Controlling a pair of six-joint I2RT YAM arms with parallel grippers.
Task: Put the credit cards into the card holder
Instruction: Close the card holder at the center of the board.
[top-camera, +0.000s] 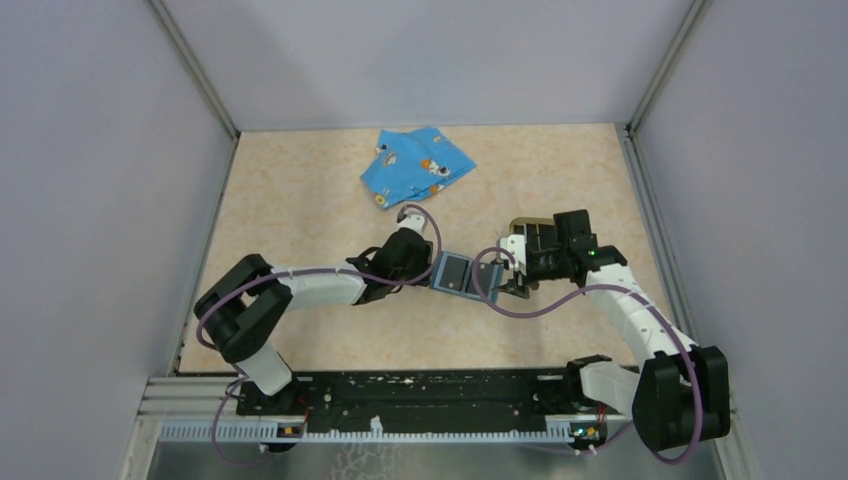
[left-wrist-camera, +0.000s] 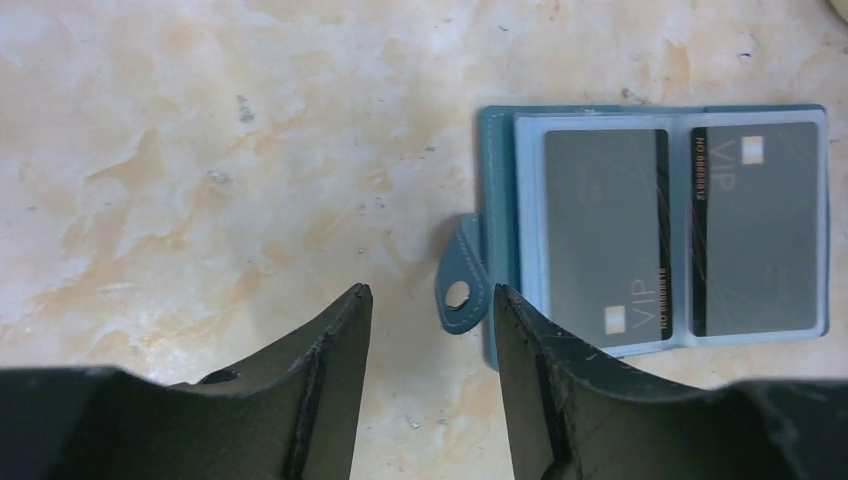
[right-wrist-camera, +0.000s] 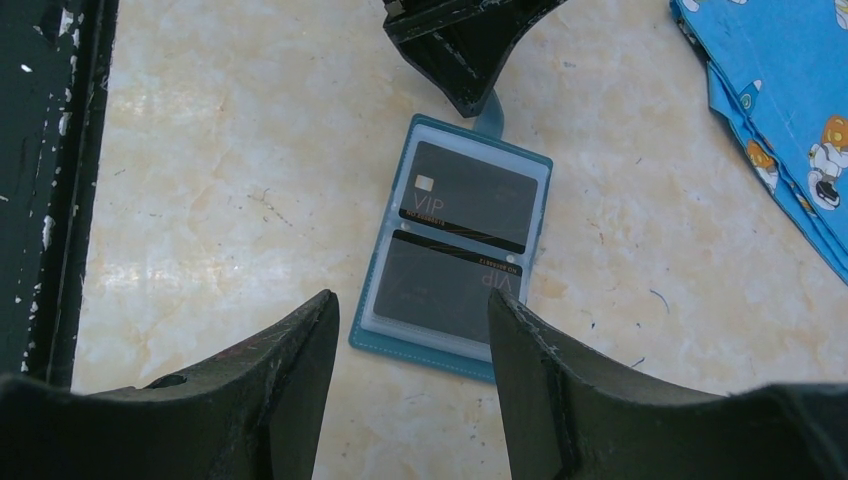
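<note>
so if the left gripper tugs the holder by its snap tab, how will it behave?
The holder lies open and flat, so it would likely slide rather than tip. The snap tab looks thin and soft, probably bending first. The cards sit in clear sleeves, so they likely stay put.

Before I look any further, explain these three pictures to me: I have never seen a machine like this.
These are two white robot arms bolted at the near edge of a table. One picture looks down from above; the other two come from cameras on each wrist, so the dark fingers at the bottom are the arm's own. On the table lies an open teal card holder with two dark credit cards in its clear sleeves, and farther back a blue cartoon-print cloth. The left hand hovers at the holder's snap tab; the right hand hovers at the opposite end. Both are open, holding nothing.
</note>
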